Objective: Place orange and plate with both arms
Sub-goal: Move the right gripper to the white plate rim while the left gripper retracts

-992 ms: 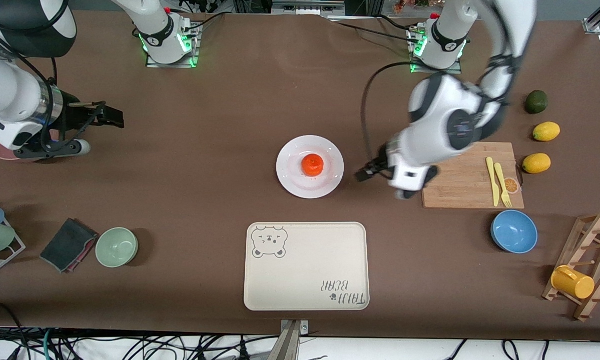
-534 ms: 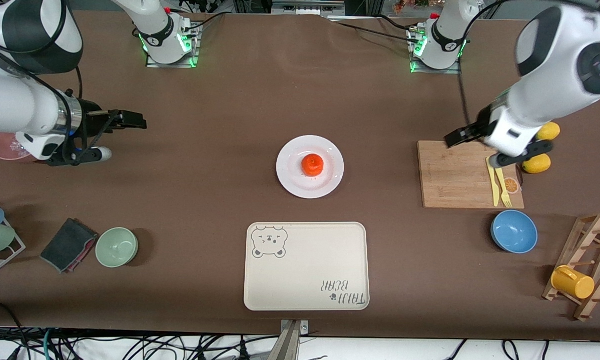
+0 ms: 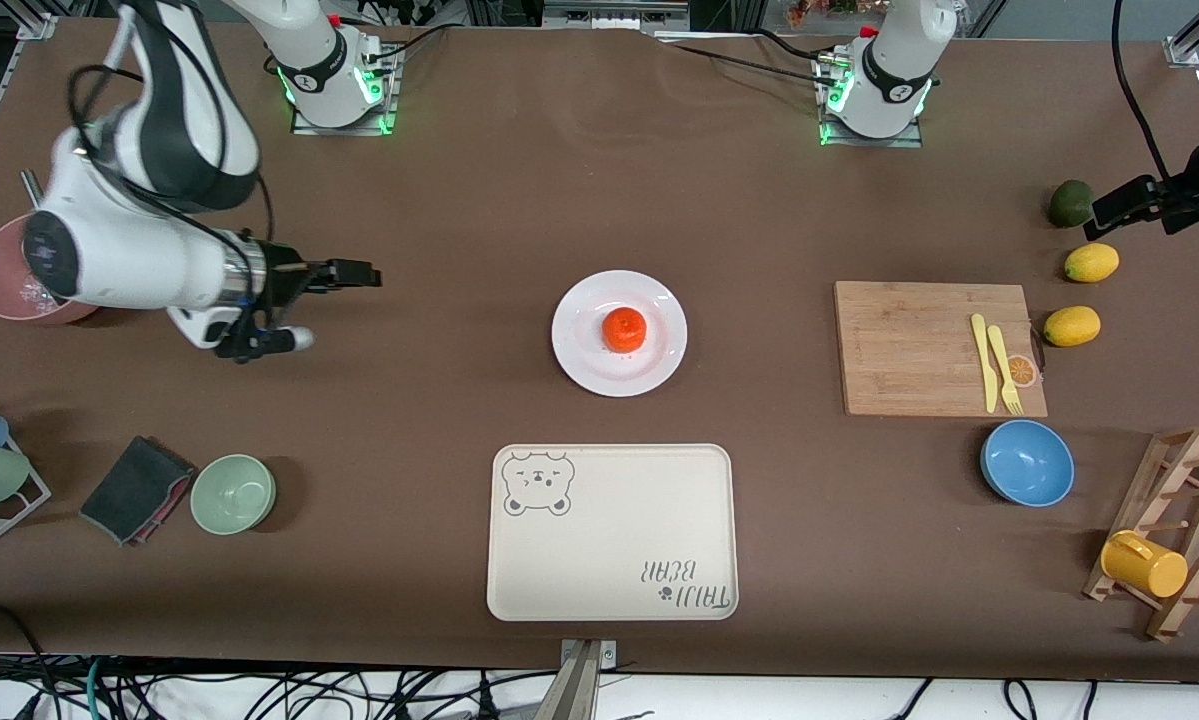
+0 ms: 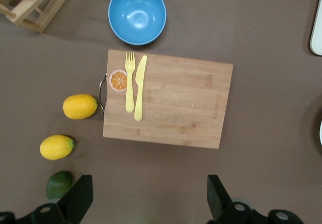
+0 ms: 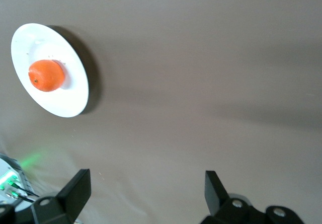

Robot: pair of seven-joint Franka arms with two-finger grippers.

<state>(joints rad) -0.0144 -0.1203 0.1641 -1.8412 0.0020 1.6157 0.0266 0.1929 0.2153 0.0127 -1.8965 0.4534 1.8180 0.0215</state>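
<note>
The orange [image 3: 624, 329] lies on the white plate [image 3: 579, 352] at the table's middle; both also show in the right wrist view, the orange [image 5: 46, 75] on the plate [image 5: 70, 99]. My right gripper [image 3: 354, 273] hovers open and empty over bare table between a pink bowl and the plate, its fingers wide apart in its wrist view [image 5: 146, 191]. My left gripper [image 3: 1109, 210] hovers open and empty beside the avocado at the left arm's end of the table, and it shows in its wrist view [image 4: 148, 199].
A cutting board [image 3: 919, 350] with a yellow fork and knife, two lemons [image 3: 1071, 326], an avocado [image 3: 1070, 203] and a blue bowl [image 3: 1027, 462] are at the left arm's end. A bear-print tray [image 3: 609, 530] lies nearer the camera than the plate. A green bowl [image 3: 233, 493] and a pink bowl [image 3: 4, 285] are at the right arm's end.
My left gripper has swung away from beside the plate, past the cutting board, to beside the avocado. My right gripper has moved toward the plate. The orange and plate have not moved.
</note>
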